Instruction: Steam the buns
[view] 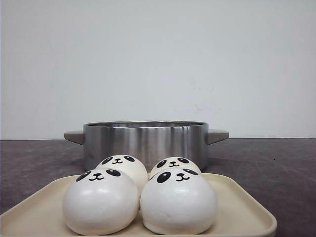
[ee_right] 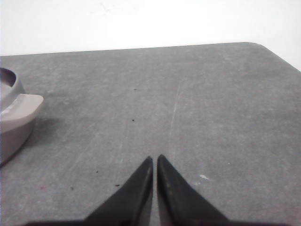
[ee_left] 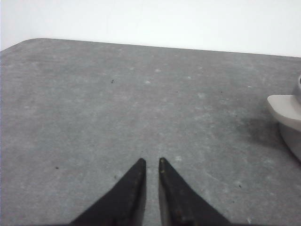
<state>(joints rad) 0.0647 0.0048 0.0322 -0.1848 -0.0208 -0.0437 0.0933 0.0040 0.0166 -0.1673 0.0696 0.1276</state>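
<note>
Several white panda-face buns sit close together on a cream tray (view: 242, 210) at the front: a front left bun (view: 100, 201), a front right bun (view: 178, 201), a back left bun (view: 123, 168) and a back right bun (view: 174, 165). A steel pot (view: 145, 140) with grey handles stands just behind the tray. Neither gripper shows in the front view. My left gripper (ee_left: 152, 161) is shut and empty over bare table, with the pot's handle (ee_left: 285, 109) off to one side. My right gripper (ee_right: 154, 157) is shut and empty, with the pot's other handle (ee_right: 21, 107) at the frame edge.
The dark grey stone-like tabletop (view: 276, 163) spreads on both sides of the pot. A plain white wall stands behind the table. The table's rounded far corners show in the wrist views, one in the left wrist view (ee_left: 35, 41) and one in the right (ee_right: 256, 45).
</note>
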